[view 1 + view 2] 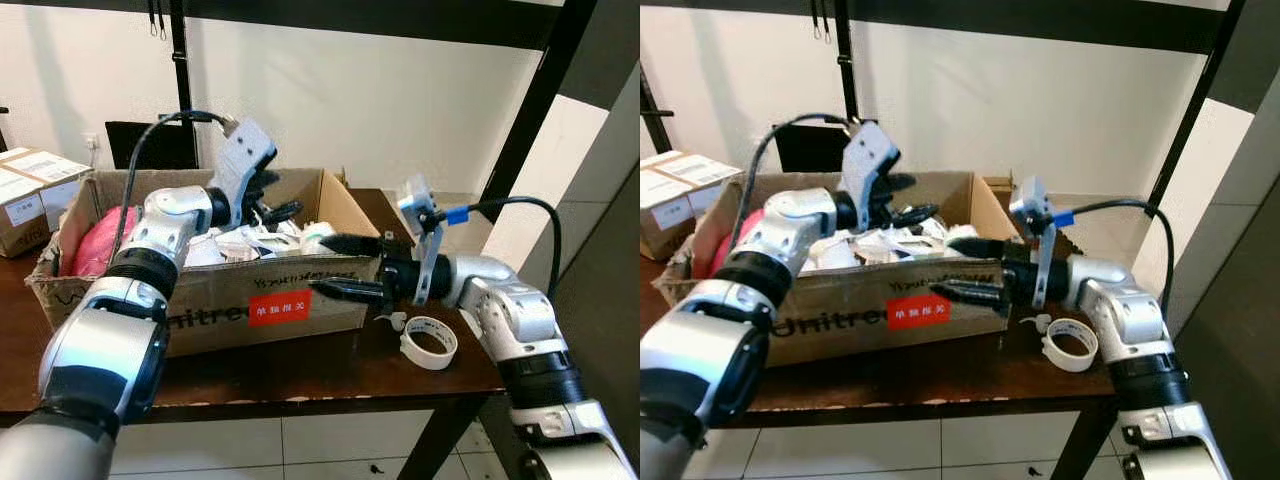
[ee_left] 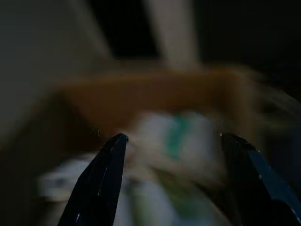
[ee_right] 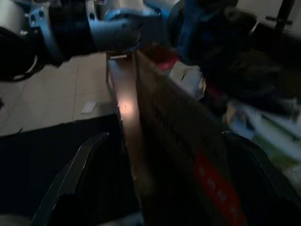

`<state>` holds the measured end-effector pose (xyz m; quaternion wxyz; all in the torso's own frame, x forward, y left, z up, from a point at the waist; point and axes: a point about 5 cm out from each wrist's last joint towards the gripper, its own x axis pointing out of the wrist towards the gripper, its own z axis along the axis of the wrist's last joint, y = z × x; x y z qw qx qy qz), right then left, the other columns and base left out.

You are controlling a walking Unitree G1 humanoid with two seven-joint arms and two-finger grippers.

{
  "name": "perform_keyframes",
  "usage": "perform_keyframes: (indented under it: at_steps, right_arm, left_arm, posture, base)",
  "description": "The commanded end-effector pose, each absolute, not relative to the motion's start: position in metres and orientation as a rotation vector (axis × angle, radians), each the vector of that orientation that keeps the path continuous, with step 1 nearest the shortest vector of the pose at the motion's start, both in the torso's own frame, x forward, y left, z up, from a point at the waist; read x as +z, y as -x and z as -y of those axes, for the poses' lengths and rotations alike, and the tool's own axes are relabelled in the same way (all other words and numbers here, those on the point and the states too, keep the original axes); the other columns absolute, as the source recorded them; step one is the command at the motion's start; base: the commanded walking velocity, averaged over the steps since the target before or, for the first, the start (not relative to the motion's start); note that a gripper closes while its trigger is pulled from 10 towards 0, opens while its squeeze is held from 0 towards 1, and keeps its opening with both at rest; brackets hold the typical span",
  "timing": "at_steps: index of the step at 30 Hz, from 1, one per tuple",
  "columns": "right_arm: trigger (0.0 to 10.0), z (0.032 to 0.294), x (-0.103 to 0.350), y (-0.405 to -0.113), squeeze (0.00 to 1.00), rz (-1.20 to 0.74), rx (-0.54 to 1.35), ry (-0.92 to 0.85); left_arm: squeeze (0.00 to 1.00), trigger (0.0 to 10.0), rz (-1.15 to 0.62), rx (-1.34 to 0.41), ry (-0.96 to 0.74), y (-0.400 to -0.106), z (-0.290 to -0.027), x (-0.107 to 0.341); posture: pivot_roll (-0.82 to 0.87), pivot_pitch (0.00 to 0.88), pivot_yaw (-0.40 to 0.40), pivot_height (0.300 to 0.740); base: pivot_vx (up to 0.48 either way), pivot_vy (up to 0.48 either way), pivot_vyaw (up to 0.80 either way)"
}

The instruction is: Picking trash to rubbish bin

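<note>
A cardboard box (image 1: 215, 300) with a red label stands on the dark wooden table (image 1: 300, 375). It holds crumpled white paper trash (image 1: 255, 243) and a pink bag (image 1: 100, 240). My left gripper (image 1: 280, 198) hovers open over the trash at the box's back middle; the left wrist view shows blurred white and green trash (image 2: 181, 141) between its fingers (image 2: 101, 183). My right gripper (image 1: 345, 267) is open at the box's right front corner, one finger above the rim and one in front of the wall. The box wall (image 3: 188, 155) runs between those fingers (image 3: 80, 179).
A white tape roll (image 1: 428, 342) lies on the table just right of the box, under my right wrist. Taped cartons (image 1: 30, 190) sit at the far left. A black metal rack post (image 1: 530, 110) rises at the back left, and the tiled floor (image 1: 300, 445) lies below.
</note>
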<state>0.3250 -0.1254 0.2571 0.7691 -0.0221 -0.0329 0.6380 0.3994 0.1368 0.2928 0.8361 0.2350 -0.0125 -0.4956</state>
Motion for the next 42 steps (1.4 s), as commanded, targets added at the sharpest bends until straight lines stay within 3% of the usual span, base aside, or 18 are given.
perform_keyframes:
  at_steps: [1, 11, 21, 22, 23, 24, 25, 27, 28, 42]
  right_arm:
    - [10.0, 0.127, 0.256, -0.321, 0.00, 0.062, 1.402, 0.053]
    - [10.0, 0.125, 0.232, -0.308, 0.00, -0.038, 1.470, 0.051]
    - [10.0, 0.121, 0.186, -0.298, 0.00, -0.236, 1.478, 0.172]
    - [10.0, 0.121, 0.177, -0.296, 0.00, -0.273, 1.479, 0.177]
    - [10.0, 0.121, 0.173, -0.294, 0.00, -0.292, 1.484, 0.178]
    - [10.0, 0.121, 0.170, -0.293, 0.00, -0.304, 1.487, 0.177]
    - [10.0, 0.121, 0.168, -0.292, 0.00, -0.314, 1.489, 0.176]
    - [10.0, 0.121, 0.166, -0.291, 0.00, -0.323, 1.490, 0.174]
    - [10.0, 0.121, 0.164, -0.290, 0.00, -0.330, 1.490, 0.173]
    - [10.0, 0.122, 0.154, -0.288, 0.00, -0.361, 1.486, 0.192]
  left_arm:
    - [0.00, 10.0, -0.058, -1.142, -0.533, -0.395, -0.138, 0.285]
    - [0.00, 10.0, -0.183, -1.255, -0.526, -0.388, -0.147, 0.285]
    - [0.00, 10.0, -0.359, -1.311, -0.560, -0.383, -0.148, 0.264]
    - [0.00, 8.9, -0.367, -1.333, -0.542, -0.381, -0.145, 0.264]
    - [0.00, 6.2, -0.370, -1.337, -0.537, -0.381, -0.145, 0.264]
    - [0.00, 6.2, -0.372, -1.339, -0.534, -0.381, -0.144, 0.264]
    - [0.00, 4.7, -0.374, -1.341, -0.531, -0.381, -0.144, 0.264]
    - [0.00, 4.2, -0.374, -1.342, -0.529, -0.381, -0.144, 0.264]
    - [0.00, 0.0, -0.375, -1.343, -0.526, -0.381, -0.144, 0.264]
    - [0.00, 0.0, -0.391, -1.423, -0.478, -0.373, -0.146, 0.271]
  posture:
    - [0.08, 0.000, -0.083, 0.740]
    - [0.09, 0.000, -0.082, 0.740]
    - [0.09, 0.000, -0.078, 0.740]
    - [0.09, 0.000, -0.079, 0.740]
    - [0.09, 0.000, -0.078, 0.740]
    - [0.09, 0.000, -0.078, 0.740]
    - [0.09, 0.000, -0.078, 0.740]
    - [0.09, 0.000, -0.078, 0.740]
    - [0.09, 0.000, -0.078, 0.740]
    - [0.09, 0.003, -0.078, 0.740]
  base:
    - [0.000, 0.000, 0.00]
    - [0.000, 0.000, 0.00]
    - [0.000, 0.000, 0.00]
    - [0.000, 0.000, 0.00]
    - [0.000, 0.000, 0.00]
    - [0.000, 0.000, 0.00]
    - [0.000, 0.000, 0.00]
    - [0.000, 0.000, 0.00]
    - [0.000, 0.000, 0.00]
    - [0.000, 0.000, 0.00]
